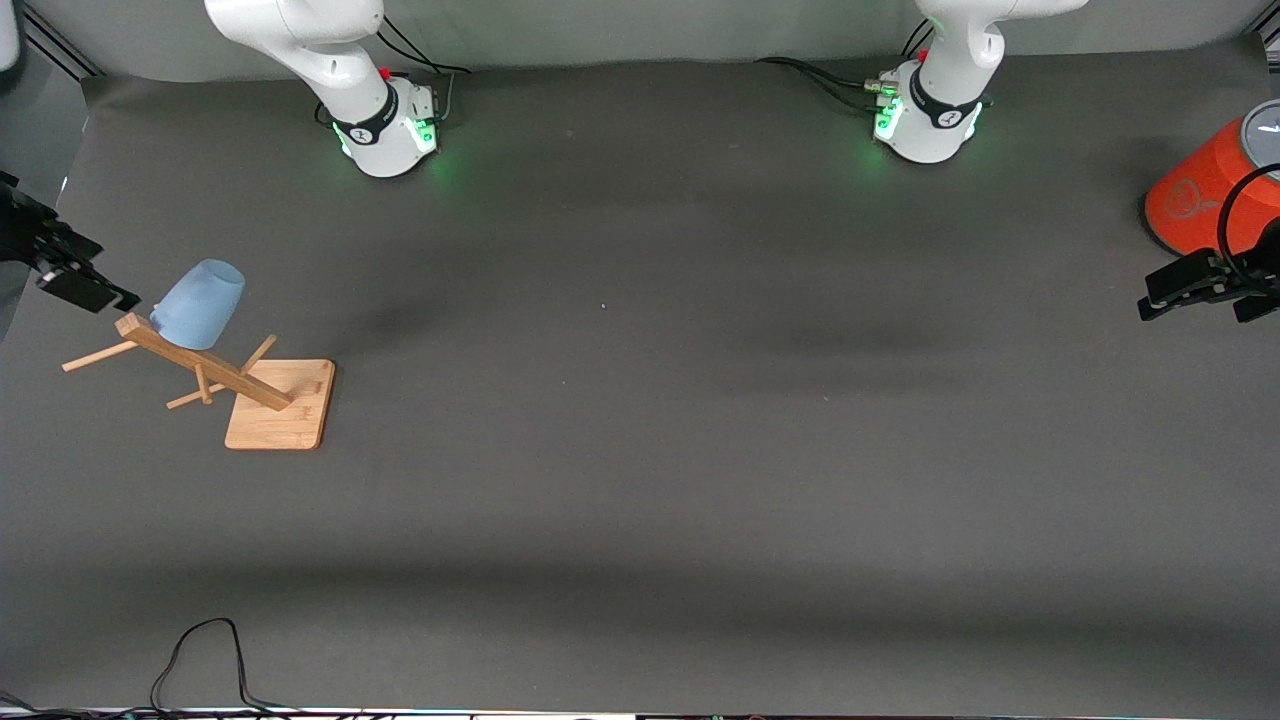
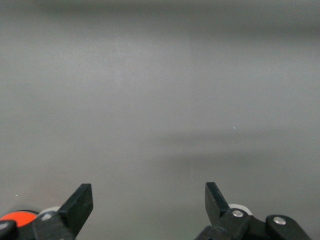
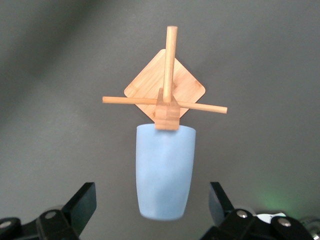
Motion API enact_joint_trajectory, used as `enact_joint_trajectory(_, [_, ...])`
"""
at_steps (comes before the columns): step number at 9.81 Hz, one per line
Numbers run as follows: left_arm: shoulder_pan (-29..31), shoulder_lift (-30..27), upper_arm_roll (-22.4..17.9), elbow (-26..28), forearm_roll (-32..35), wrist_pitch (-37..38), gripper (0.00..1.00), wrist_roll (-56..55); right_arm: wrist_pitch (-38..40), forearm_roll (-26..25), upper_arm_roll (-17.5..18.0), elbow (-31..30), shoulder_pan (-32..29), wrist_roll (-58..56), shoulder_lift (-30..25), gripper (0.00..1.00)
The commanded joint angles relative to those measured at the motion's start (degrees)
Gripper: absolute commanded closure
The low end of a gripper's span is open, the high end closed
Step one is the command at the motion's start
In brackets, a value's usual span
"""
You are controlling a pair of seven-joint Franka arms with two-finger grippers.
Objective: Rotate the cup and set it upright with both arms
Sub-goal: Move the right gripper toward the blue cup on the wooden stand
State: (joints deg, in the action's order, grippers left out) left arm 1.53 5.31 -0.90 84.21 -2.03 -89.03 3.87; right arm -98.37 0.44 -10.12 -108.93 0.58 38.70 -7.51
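We see the cup (image 1: 199,304) hung mouth-down on a peg of the wooden rack (image 1: 262,396) at the right arm's end of the desk (image 1: 640,480), so our right gripper (image 1: 72,282) hovers beside it, wide open and empty, lined up to lift it off; our left gripper (image 1: 1196,292), likewise open and empty, waits by the orange cylinder (image 1: 1205,195).

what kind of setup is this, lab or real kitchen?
Likely a robot lab bench, not a kitchen: two arm bases bolted along a table covered in plain dark matting, staged with just a pale blue cup hung on a wooden mug rack and an orange cylinder.
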Motion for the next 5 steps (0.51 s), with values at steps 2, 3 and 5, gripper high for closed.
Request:
enact_joint_trajectory(2, [-0.39,0.14,-0.25,-0.89,0.54,0.52,0.00,-0.18,-9.89,1.14,-0.25,-11.01,0.56,1.55,-2.25,0.00])
enact_joint_trajectory(3, [-0.39,0.14,-0.25,-0.89,0.45,0.52,0.00,-0.18,-12.09,1.14,-0.25,-12.87,0.56,1.55,-2.33,0.00])
enact_joint_trajectory(5, [-0.48,0.14,-0.25,-0.80,0.54,0.61,0.00,-0.18,-14.65,1.14,-0.25,-15.42,0.65,1.55,-1.99,0.00])
